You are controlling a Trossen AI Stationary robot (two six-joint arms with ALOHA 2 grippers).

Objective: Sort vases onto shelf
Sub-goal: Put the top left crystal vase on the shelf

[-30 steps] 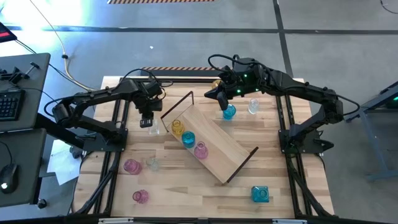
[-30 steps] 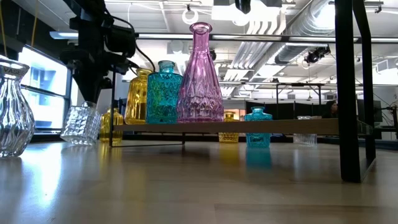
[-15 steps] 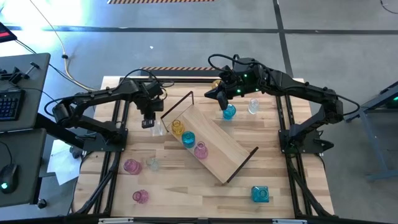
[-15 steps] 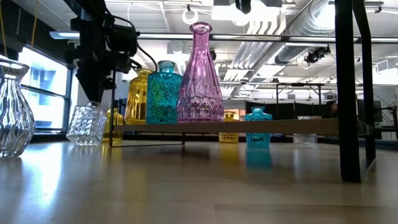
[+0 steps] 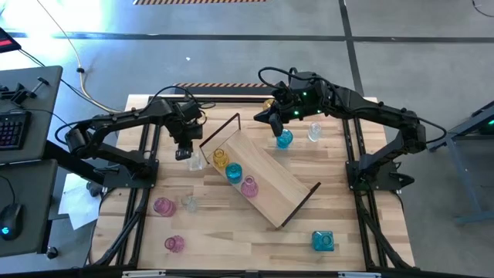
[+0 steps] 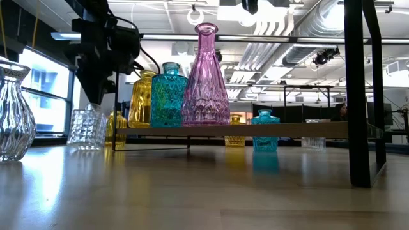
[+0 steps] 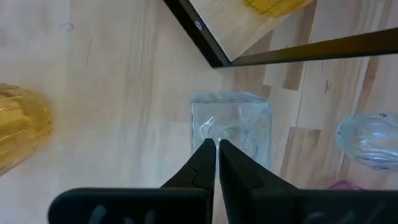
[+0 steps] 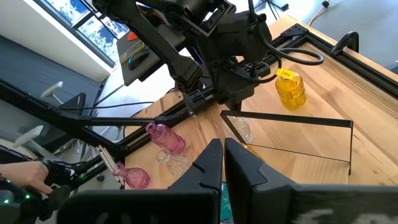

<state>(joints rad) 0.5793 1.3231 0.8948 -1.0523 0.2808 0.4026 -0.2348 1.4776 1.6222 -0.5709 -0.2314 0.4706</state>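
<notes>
- Pinching the rim of a square clear vase (image 7: 231, 127), I see my left gripper (image 7: 216, 148) nearly closed; the vase stands beside the shelf's (image 5: 262, 177) left end.
- My right gripper (image 5: 275, 123) sits pressed together above a teal vase (image 5: 285, 139).

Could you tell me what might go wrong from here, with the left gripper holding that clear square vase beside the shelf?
The left gripper pinches only the rim of the clear square vase, so the vase might slip or tilt when lifted. The black frame of the shelf stands close beside it, so a swing could knock it. The right gripper sits over a blue vase, which it might nudge over.
</notes>
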